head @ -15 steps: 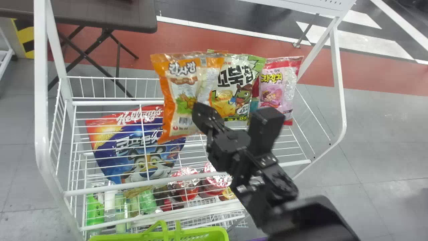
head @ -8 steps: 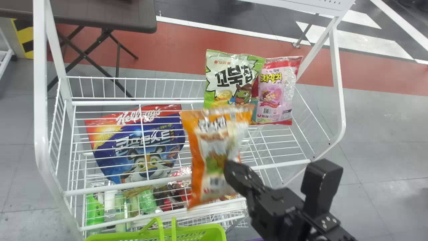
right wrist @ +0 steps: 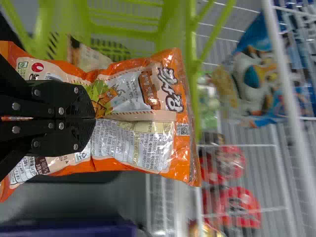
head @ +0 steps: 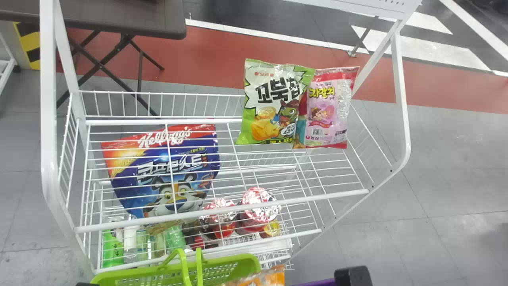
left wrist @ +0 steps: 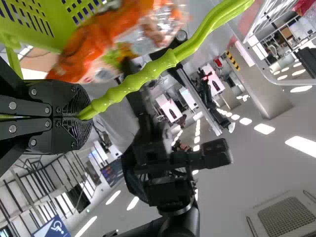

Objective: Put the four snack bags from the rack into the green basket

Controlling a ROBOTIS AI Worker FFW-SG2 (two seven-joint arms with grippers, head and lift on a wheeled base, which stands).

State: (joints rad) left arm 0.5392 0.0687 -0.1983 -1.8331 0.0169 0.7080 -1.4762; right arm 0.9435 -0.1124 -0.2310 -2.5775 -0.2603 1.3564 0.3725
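At the bottom, my right tool (head: 353, 276) pinches an orange snack bag (head: 273, 278) near the green basket (head: 248, 260), its handle (head: 183, 264) clamped in my left tool (head: 87, 284); a green bag (head: 270, 107) and pink bag (head: 327, 109) are upper right.

Blue cereal bag (head: 160, 169), green bottle (head: 112, 249), foil-topped cups (head: 260, 200), dark table (head: 123, 18)

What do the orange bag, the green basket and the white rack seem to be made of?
Orange bag: likely glossy plastic film, judging by its creases and glints. Green basket: probably moulded plastic, smooth, with perforated walls. White rack: likely metal, painted or coated, given its thin, straight wires.
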